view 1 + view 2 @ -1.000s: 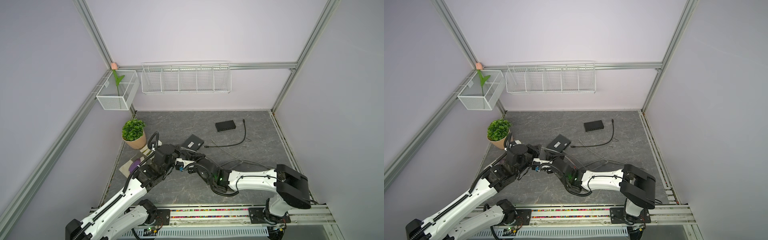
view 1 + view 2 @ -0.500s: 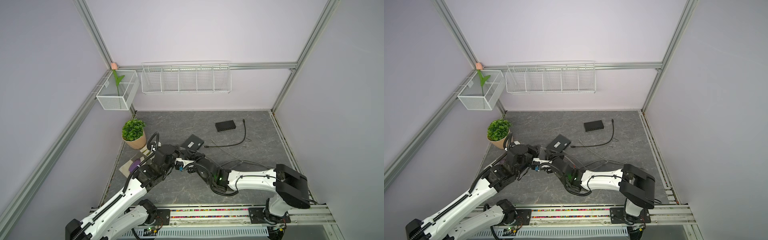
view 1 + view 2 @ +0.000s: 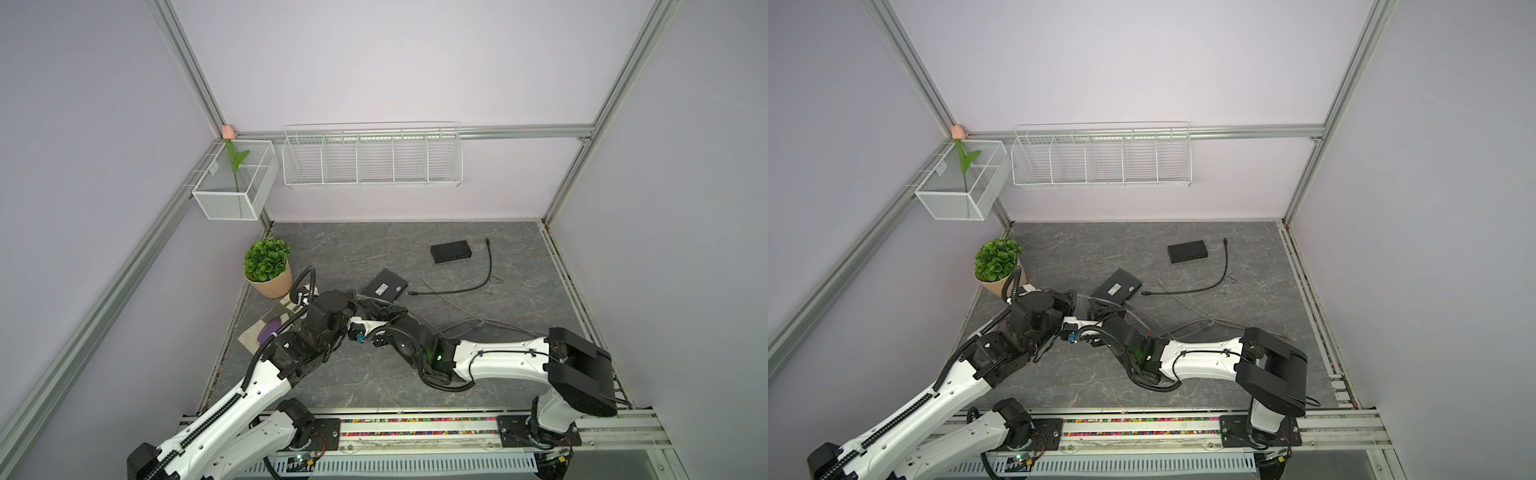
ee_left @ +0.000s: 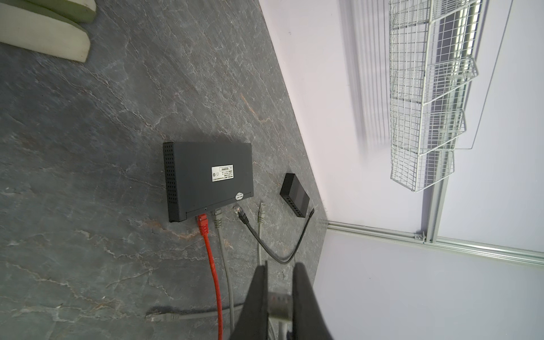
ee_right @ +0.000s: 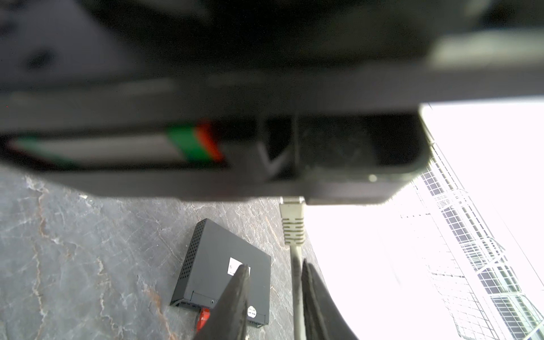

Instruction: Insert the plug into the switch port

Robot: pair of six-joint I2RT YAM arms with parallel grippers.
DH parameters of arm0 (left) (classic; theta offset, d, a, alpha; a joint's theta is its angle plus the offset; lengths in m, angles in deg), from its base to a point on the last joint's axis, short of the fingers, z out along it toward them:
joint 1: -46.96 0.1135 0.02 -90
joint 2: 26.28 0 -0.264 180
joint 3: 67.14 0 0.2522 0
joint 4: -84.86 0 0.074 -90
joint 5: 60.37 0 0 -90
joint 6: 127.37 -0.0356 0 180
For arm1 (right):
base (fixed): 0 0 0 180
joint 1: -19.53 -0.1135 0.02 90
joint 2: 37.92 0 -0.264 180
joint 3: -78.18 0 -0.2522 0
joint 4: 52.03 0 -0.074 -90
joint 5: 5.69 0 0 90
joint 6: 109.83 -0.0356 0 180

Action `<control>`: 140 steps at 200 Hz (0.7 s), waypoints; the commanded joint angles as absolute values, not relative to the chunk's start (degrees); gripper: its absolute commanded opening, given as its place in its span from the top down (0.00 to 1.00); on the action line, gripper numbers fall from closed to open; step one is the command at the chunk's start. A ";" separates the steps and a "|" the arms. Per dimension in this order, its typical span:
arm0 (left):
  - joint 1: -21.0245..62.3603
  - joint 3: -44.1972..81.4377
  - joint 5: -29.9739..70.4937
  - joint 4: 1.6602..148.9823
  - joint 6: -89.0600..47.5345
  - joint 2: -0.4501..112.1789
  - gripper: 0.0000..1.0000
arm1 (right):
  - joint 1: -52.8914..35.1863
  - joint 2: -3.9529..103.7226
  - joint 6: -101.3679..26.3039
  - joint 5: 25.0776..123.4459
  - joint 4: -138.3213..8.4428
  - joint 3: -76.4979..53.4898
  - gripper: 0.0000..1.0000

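While the left gripper (image 4: 281, 266) is clamped on the grey plug (image 4: 279, 307), the switch (image 4: 209, 176) lies ahead, its port edge facing the plug's nose but slightly off-line. The right gripper (image 5: 273, 265), jaws apart, seems only to straddle the cable (image 5: 297, 282).

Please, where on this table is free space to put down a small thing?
Free: the back strip between the potted plant and the small switch; the front patch before the base rail. Crowded: the middle, around the large switch and the loose cables.
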State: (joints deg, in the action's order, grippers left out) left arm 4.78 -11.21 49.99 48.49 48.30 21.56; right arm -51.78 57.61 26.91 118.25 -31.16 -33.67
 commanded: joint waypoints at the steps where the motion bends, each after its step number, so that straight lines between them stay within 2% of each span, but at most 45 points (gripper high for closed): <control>1: 2.48 -10.09 47.83 44.12 48.35 20.57 1.00 | -51.32 53.24 26.49 118.50 -26.82 -35.02 0.63; 36: 2.57 -9.20 48.88 43.76 47.38 20.13 1.00 | -51.21 43.29 22.30 116.76 -32.43 -41.04 0.46; 51: 2.66 -9.02 48.80 43.80 47.35 20.22 1.00 | -50.25 37.89 17.37 112.79 -40.86 -41.09 0.46; 69: 2.66 -8.99 48.25 44.25 47.80 20.26 1.00 | -45.66 32.79 7.30 101.29 -59.30 -35.52 0.48; 80: 2.66 -8.89 47.58 44.47 48.04 20.36 1.00 | -43.43 30.90 3.99 96.87 -65.50 -33.69 0.49; 96: 2.66 -8.76 47.12 43.63 50.16 20.48 1.00 | -43.83 28.77 4.22 97.99 -66.67 -34.49 0.49; 115: 2.66 -9.21 45.90 44.15 52.65 21.23 1.00 | -47.68 29.72 8.66 105.14 -62.73 -36.90 0.48; 140: 2.66 -9.00 40.35 47.48 53.94 24.38 1.00 | -48.31 32.39 10.80 103.26 -60.51 -37.10 0.49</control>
